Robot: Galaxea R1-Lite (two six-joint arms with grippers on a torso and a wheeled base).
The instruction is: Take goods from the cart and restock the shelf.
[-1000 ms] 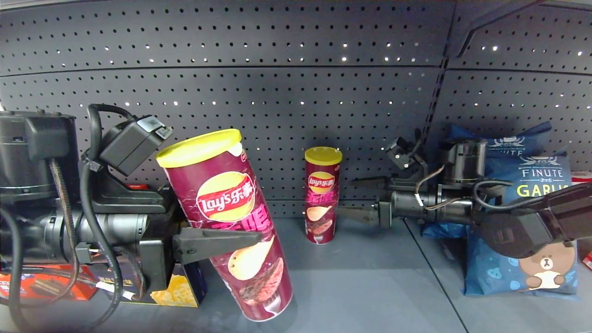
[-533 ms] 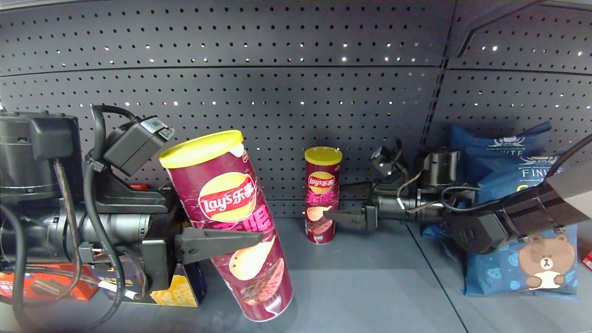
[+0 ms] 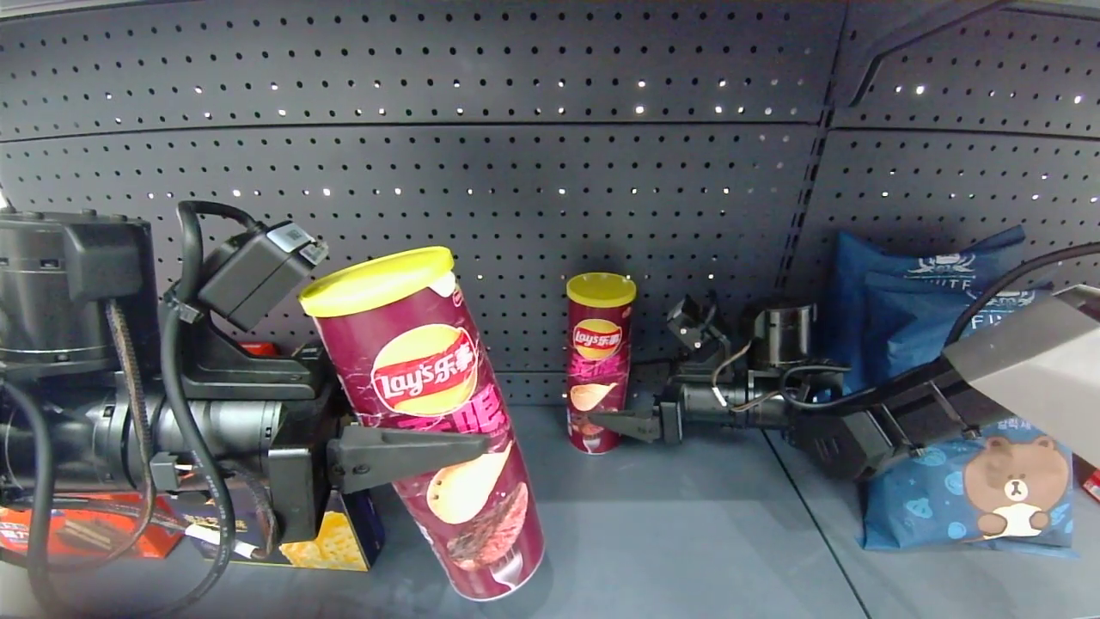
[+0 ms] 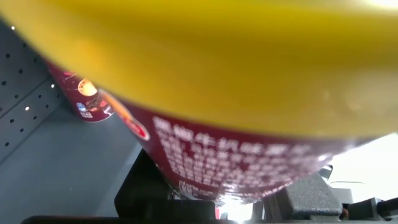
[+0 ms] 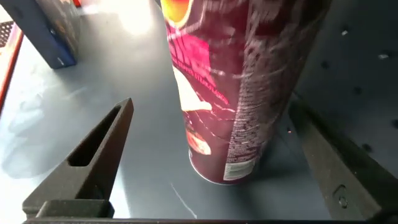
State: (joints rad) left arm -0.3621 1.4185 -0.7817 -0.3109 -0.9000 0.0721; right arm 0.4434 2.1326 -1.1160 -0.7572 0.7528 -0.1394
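A tall maroon chips can (image 3: pixel 430 421) with a yellow lid leans at the front left of the shelf, its base low by the shelf floor (image 3: pixel 687 524). My left gripper (image 3: pixel 464 443) is shut on its middle. The left wrist view has its lid and printed side (image 4: pixel 236 168) close up, above the gripper (image 4: pixel 227 200). A smaller can of the same kind (image 3: pixel 597 361) stands upright against the pegboard. My right gripper (image 3: pixel 614 421) is open at its lower part. The right wrist view shows that can (image 5: pixel 242 93) standing between the spread fingers (image 5: pixel 93 155), with gaps on both sides.
Blue snack bags (image 3: pixel 971 481) lean at the right of the shelf, behind the right arm. A yellow-and-blue box (image 3: pixel 331 542) and a red pack (image 3: pixel 77 529) lie at the left under the left arm. The dark pegboard (image 3: pixel 550 172) closes the back.
My right arm has moved left and deeper into the shelf, bringing its open fingers to either side of the small can. The left gripper and its can have barely shifted.
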